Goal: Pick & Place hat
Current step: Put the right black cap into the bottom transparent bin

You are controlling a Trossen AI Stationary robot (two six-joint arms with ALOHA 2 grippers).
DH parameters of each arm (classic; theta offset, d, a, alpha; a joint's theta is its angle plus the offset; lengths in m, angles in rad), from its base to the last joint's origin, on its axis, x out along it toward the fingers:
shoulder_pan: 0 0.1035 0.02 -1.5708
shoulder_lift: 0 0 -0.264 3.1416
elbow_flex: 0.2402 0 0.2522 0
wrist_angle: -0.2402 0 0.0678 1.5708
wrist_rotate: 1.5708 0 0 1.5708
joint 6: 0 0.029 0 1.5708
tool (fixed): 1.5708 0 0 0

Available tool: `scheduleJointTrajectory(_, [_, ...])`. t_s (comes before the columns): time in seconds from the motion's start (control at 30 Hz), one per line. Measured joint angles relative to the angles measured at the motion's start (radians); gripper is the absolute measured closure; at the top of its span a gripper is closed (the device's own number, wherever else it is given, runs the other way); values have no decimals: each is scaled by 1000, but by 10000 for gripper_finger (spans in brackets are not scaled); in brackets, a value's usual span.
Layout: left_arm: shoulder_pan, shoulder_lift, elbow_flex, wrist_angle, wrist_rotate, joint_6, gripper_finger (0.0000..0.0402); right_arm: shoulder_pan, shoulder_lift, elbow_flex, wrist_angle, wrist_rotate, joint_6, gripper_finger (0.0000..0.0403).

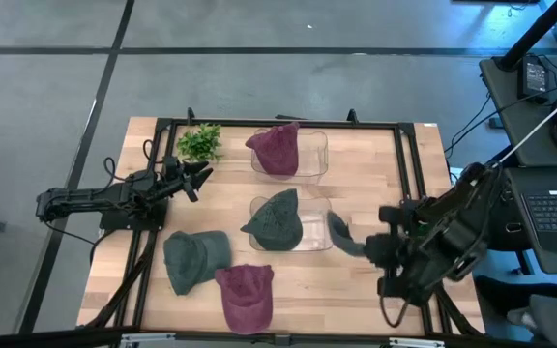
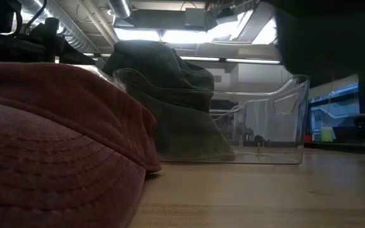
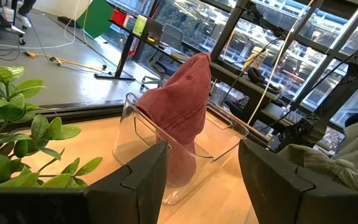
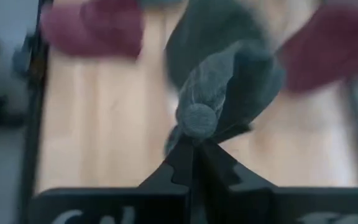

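Two clear containers stand mid-table. The far container point(image 1: 312, 155) holds a maroon hat point(image 1: 277, 150), which also stands in the left wrist view point(image 3: 182, 112). The nearer container point(image 1: 319, 217) holds a dark green hat point(image 1: 277, 220). That hat is in the low view point(image 2: 170, 101) too. Another green hat point(image 1: 193, 259) and a maroon hat point(image 1: 245, 295) lie flat on the near part of the table. My right gripper point(image 1: 364, 246) is shut on grey-green hat cloth right of the nearer container. My left gripper point(image 1: 201, 177) is open at the table's left, beside a plant. My right gripper point(image 4: 194, 146) pinches grey-green hat cloth point(image 4: 197, 118) at the top of the crown, beside the button, between its two fingers. It comes from the table's right side, slanting down. The cloth point(image 1: 341, 235) runs from the fingers toward the nearer container's right wall. Whether it is one layer or several, I cannot tell.
A small green plant point(image 1: 199, 142) sits at the far left of the table, its leaves close to my left gripper point(image 3: 202, 155). A black frame point(image 1: 409, 174) borders the tabletop. Bare wood lies between the near hats and my right arm.
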Motion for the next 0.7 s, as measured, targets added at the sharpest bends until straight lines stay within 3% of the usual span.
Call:
scheduleJointTrajectory(0.1, [0, 0, 0, 0, 0, 0, 212, -32, 2, 89, 6, 133, -151, 392])
scheduleJointTrajectory(0.23, [0, 0, 0, 0, 0, 0, 210, -114, 5, 132, 33, 219, -396, 392])
scheduleJointTrajectory(0.47, [0, 0, 0, 0, 0, 1, 212, -265, 33, 95, 230, 227, -909, 392])
scheduleJointTrajectory(0.7, [0, 0, 0, 0, -1, 92, 210, -307, 84, 10, 316, 295, -1113, 392])
